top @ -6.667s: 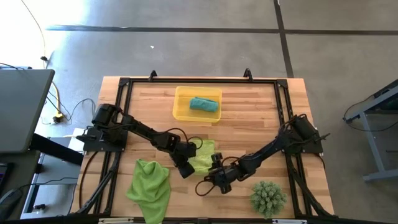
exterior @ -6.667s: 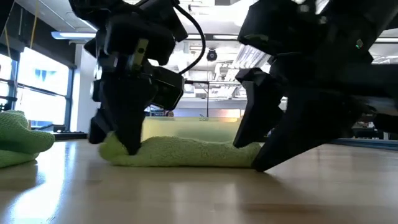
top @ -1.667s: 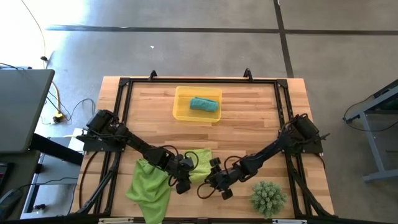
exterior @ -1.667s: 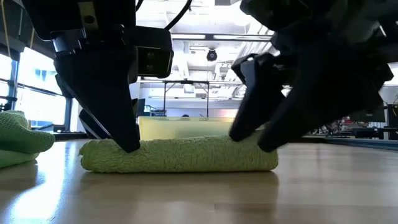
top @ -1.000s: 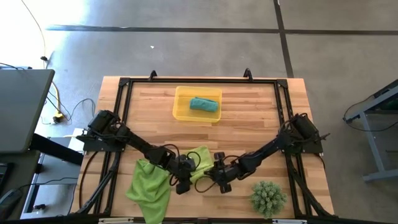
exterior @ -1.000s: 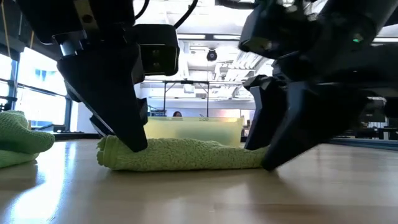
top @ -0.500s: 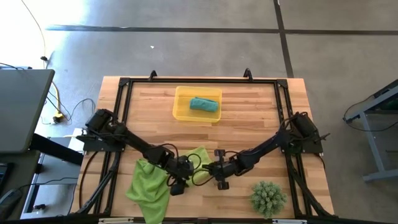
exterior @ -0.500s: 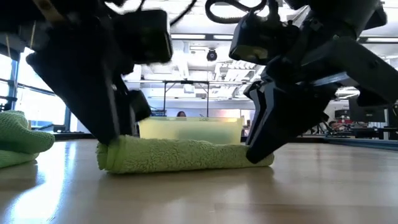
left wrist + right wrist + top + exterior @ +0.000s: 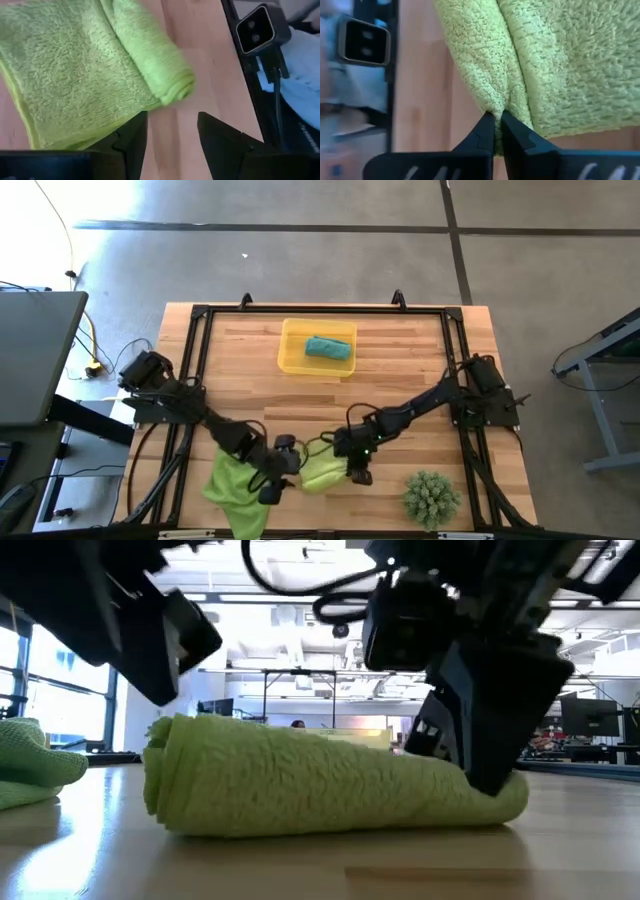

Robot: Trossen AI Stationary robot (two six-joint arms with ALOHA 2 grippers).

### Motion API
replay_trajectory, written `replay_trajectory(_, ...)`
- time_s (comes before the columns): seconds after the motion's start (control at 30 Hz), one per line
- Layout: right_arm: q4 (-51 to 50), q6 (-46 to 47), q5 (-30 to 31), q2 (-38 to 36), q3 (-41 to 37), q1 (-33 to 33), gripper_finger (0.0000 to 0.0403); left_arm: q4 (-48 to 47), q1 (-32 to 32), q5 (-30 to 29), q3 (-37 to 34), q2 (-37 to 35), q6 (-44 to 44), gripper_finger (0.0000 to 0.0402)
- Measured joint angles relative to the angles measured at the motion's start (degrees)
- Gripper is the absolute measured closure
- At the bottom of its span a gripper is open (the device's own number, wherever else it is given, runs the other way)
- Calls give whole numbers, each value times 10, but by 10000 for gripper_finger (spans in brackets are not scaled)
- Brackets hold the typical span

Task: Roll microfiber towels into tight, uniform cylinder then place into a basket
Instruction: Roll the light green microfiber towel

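Lime-green towel point(image 9: 322, 472), near the desk's point(image 9: 400, 360) front edge, feels soft; right tool point(image 9: 496, 131) pinches its end, left tool point(image 9: 167, 131) stands open beside it.

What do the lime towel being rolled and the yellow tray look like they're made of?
Lime towel: soft looped microfiber or terry, matte; the fuzzy nubby pile shows clearly in the right wrist view. Yellow tray: probably thin plastic, smooth and slightly translucent, with moulded rounded corners; a teal roll lies in it.

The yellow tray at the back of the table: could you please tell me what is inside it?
Inside the yellow tray lies one rolled teal towel. The tray floor beneath the roll is covered; the rest looks bare.
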Motion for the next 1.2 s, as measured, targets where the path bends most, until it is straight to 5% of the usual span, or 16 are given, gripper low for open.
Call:
replay_trajectory(0.27,6,93,-48,0,0,-59,402,38,-49,-172,0,0,36,235)
replay_trajectory(0.7,-5,113,-45,-1,1,-89,402,28,-33,-287,0,65,35,220)
replay_trajectory(0.93,-10,108,-45,-2,2,-90,402,29,-27,-263,0,81,5,238)
replay_trajectory(1.2,-11,94,-45,-2,2,-96,389,23,-27,-216,0,81,-16,340)
